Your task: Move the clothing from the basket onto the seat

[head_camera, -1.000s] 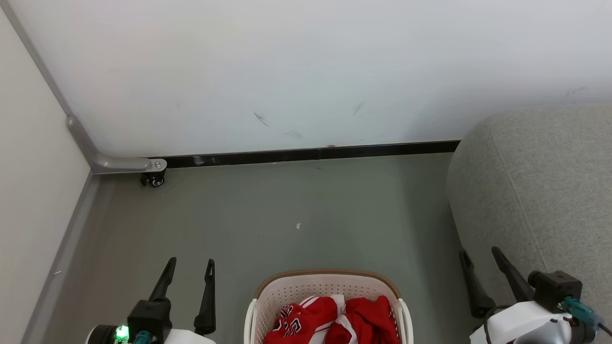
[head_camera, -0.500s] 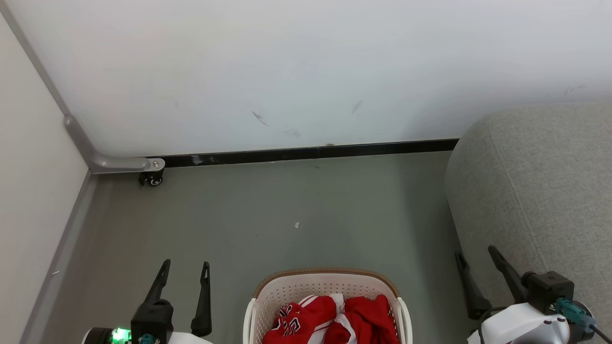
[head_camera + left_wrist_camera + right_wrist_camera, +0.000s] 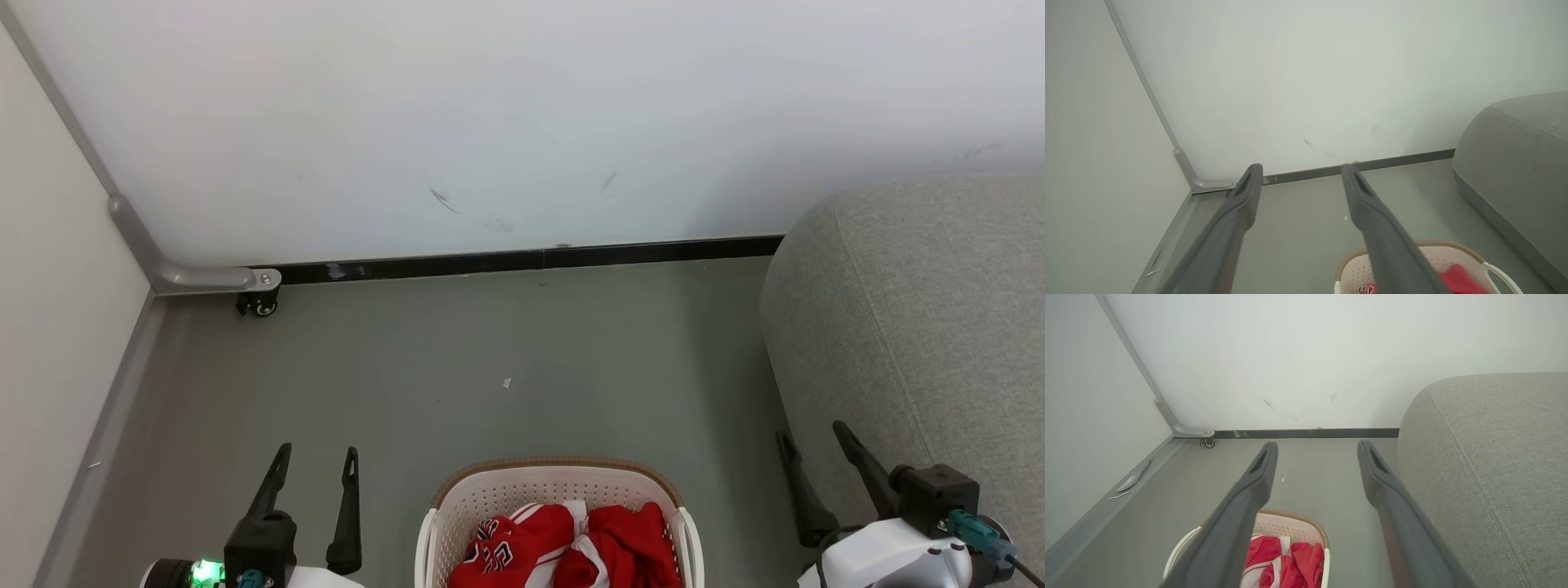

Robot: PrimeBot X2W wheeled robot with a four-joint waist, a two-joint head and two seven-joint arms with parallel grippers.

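**A:** Where is the clothing point(image 3: 571, 547) now?

**B:** It's bunched in the basket point(image 3: 555, 469), which sits on the floor point(image 3: 522, 351) between the two arms. The seat point(image 3: 922, 327) is off to the right.

**A:** And the arms?

**B:** The left gripper point(image 3: 318, 447) hangs left of the basket and the right gripper point(image 3: 811, 429) hangs beside the seat's edge. Both point forward with their fingers spread wide and hold nothing. Both are above the floor and apart from the basket.

**A:** So the first pick hasn't been made. How should it go?

**B:** I'd use the right arm, since it's nearer the seat. Tip the gripper down over the heap and come in inside the rim. Pinch a raised fold near the top, not a buried one. Then lift until the cloth hangs clear of the rim before swinging right, or it may snag and drag the basket along.
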